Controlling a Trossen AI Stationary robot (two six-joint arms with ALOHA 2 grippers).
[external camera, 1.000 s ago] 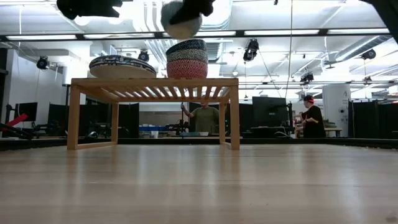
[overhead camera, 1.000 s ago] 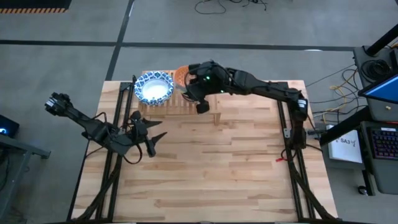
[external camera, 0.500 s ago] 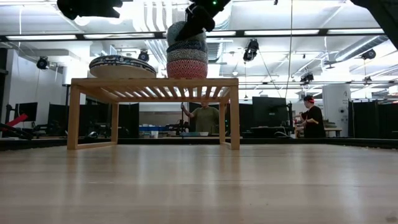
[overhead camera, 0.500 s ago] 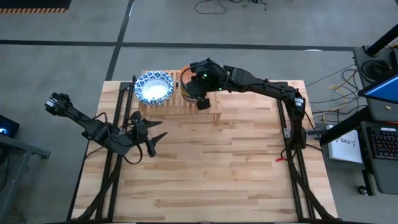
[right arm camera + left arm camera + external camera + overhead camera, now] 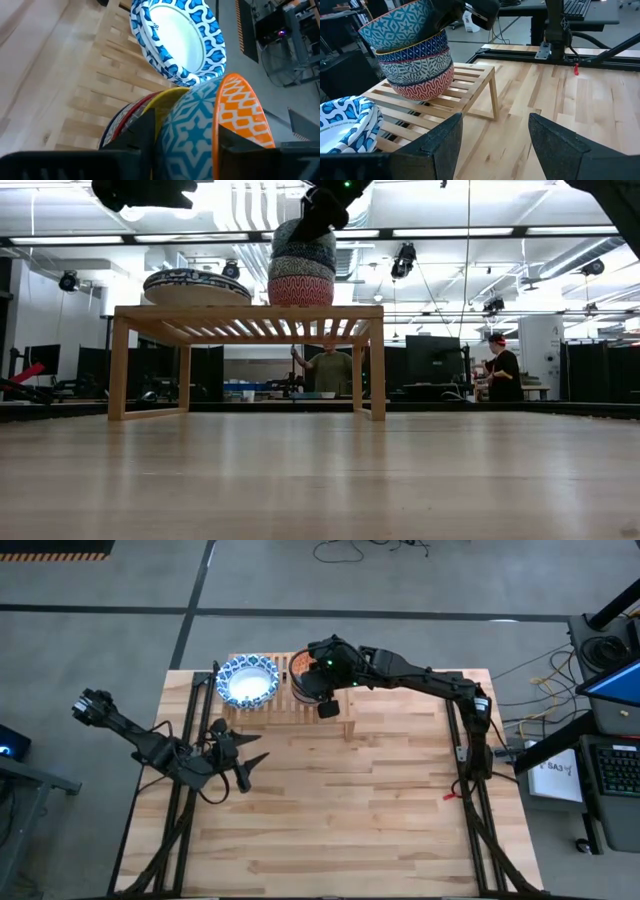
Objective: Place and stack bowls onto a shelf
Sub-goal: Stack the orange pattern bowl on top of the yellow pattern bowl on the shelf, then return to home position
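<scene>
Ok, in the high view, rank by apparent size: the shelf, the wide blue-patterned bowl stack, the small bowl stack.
1. Shelf, widest.
2. Wide blue-patterned bowl stack.
3. Small bowl stack, mostly hidden under the right end effector, so its full width is unsure.

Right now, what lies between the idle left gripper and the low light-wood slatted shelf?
Only bare wooden tabletop lies between the left gripper and the shelf, as the high view shows.
</scene>
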